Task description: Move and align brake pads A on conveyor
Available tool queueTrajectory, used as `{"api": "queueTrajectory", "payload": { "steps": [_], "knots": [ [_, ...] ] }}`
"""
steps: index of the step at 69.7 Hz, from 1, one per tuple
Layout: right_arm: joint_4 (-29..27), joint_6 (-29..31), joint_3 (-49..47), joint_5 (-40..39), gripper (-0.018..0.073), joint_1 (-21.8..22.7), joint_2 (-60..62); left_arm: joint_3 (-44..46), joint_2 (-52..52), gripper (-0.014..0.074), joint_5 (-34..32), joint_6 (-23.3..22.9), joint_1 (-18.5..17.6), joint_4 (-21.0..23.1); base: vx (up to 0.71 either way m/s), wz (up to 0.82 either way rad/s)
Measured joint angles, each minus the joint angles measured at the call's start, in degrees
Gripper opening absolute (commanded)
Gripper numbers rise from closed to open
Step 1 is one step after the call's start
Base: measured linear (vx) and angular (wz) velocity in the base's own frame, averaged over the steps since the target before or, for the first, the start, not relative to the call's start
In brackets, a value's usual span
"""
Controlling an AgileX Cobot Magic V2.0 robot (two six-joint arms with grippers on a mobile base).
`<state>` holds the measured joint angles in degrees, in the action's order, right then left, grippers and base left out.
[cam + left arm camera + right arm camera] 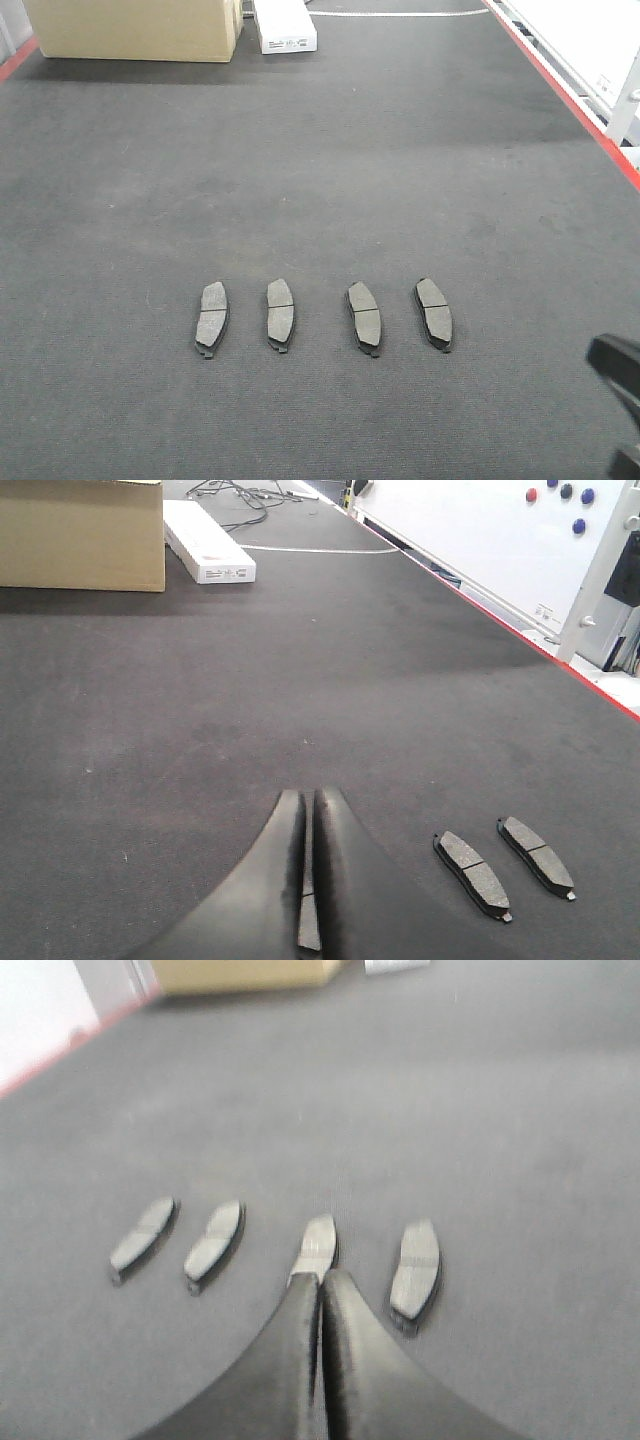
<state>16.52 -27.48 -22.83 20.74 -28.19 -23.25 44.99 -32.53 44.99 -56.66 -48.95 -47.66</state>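
Front view shows four brake pads (324, 316) in a row on the conveyor (320, 150), around 6 o'clock, nearly parallel; both wrist views show left gripper (305, 880) and right gripper (320, 1360) clenched and empty, so just nudge the outer two upright.

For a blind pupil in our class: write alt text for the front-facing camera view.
Four grey brake pads lie in a row across a dark belt with red edges. A cardboard box and a white box sit at the far end.
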Motion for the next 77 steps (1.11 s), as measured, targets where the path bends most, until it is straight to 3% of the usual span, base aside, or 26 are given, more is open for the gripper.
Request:
{"api": "queueTrajectory", "payload": {
  "steps": [77],
  "knots": [
    [0.47,0.0,0.05,0.0,-0.0008,0.0,1.53,0.0,0.0,-0.0006,0.0,0.0,0.0,0.0,0.0,0.0]
  ]
}}
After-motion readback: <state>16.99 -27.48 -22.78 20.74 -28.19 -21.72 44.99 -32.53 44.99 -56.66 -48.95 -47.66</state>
